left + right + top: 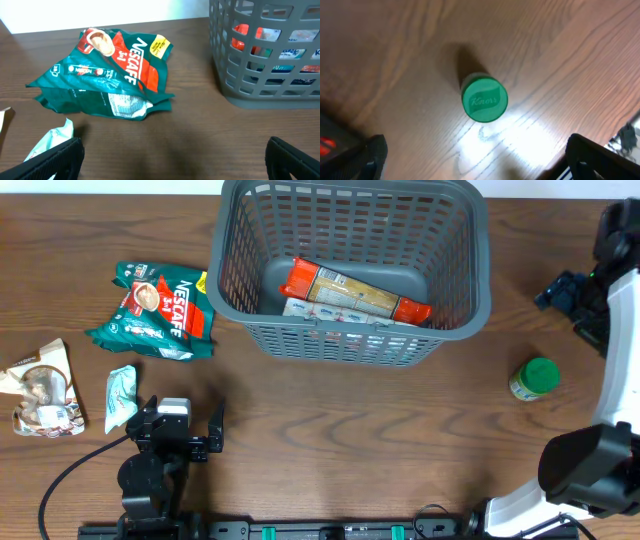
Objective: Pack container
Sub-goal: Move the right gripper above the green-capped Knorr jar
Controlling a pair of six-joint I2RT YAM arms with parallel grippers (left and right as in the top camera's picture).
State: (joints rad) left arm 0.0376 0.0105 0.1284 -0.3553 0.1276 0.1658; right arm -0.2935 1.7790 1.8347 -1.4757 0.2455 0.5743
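Note:
The dark grey slotted container (455, 280) stands at the back middle of the table and also shows in the left wrist view (240, 75). Inside lie an orange-ended packet (355, 290) and a white and blue packet (330, 310). A green and red Nescafe packet (155, 310) (115, 70) lies to its left. My left gripper (183, 425) (172, 160) is open and empty, low over the table in front of the Nescafe packet. My right gripper (562, 292) (475, 160) is open and empty, above a green-lidded Knorr jar (536, 377) (484, 98).
A small white and green sachet (120, 395) (50, 140) lies by my left gripper's left finger. A crumpled brown and white packet (42, 388) lies at the far left edge. The right arm's base (585, 470) stands at the front right.

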